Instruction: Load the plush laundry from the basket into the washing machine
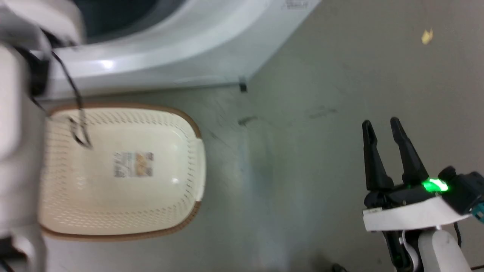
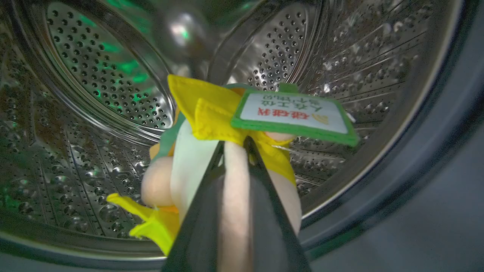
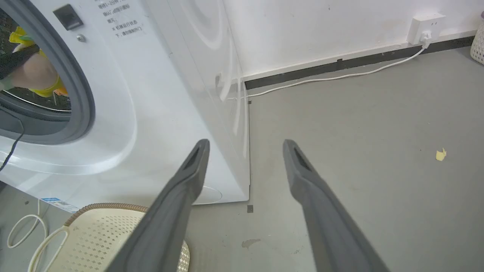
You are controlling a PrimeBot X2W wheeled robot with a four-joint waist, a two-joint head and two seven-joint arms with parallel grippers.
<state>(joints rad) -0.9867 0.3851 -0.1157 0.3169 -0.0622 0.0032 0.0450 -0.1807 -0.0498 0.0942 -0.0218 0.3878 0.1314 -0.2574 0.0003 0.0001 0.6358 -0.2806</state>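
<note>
Plush laundry (image 2: 211,113) sits clamped in left pincer (image 2: 234,145) inside washing machine (image 2: 113,75); right pincer (image 3: 245,142) spread.

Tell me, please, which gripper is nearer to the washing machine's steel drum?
Left. The left gripper is at the mouth of the steel drum, shut on the plush toy. The right gripper hangs open over the floor, outside the washing machine.
</note>
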